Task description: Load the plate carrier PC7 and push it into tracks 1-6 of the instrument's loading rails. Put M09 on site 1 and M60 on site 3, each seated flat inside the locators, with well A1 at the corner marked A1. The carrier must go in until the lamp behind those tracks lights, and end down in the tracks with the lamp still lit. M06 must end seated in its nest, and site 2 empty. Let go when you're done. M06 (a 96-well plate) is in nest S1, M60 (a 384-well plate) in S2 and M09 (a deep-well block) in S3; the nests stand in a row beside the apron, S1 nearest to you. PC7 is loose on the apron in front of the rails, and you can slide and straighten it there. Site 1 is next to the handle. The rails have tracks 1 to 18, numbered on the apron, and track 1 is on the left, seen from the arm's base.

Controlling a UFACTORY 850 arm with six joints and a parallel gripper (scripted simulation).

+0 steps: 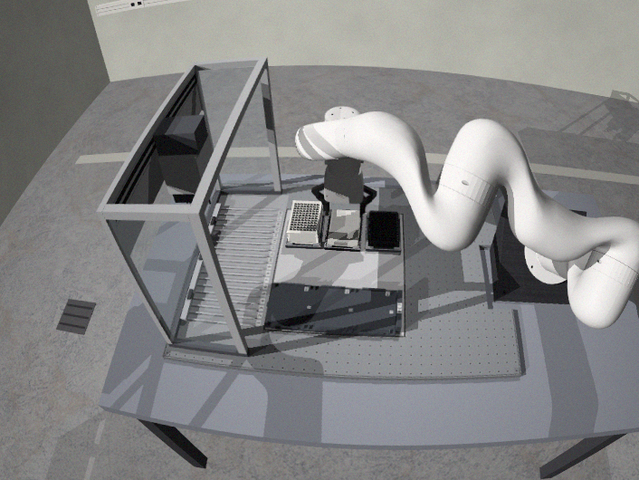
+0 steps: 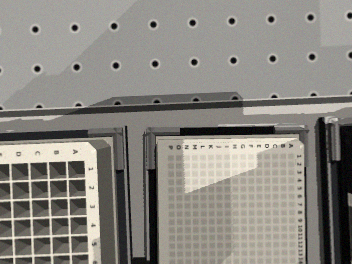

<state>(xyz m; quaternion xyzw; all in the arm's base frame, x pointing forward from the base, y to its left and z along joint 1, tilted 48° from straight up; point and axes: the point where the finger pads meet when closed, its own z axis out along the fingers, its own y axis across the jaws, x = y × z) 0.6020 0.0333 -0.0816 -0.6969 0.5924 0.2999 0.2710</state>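
Three plates sit in a row of nests beside the apron. The white deep-well block M09 [image 1: 303,223] [image 2: 50,210] is nearest the rails. The pale 384-well plate M60 [image 1: 344,227] [image 2: 232,200] is in the middle. The black plate M06 [image 1: 384,229] [image 2: 345,190] is nearest the arm's base. My gripper [image 1: 344,198] is open and empty, low over the far end of M60, with its fingers spread to either side. The fingers do not show in the wrist view. The dark carrier PC7 [image 1: 332,310] lies on the apron in front of the rails, with no plates on it.
The loading rails [image 1: 249,268] run under a glass-walled instrument frame [image 1: 195,206] to the left of the apron. A raised edge [image 2: 175,106] borders the nests on the far side, with perforated board beyond it.
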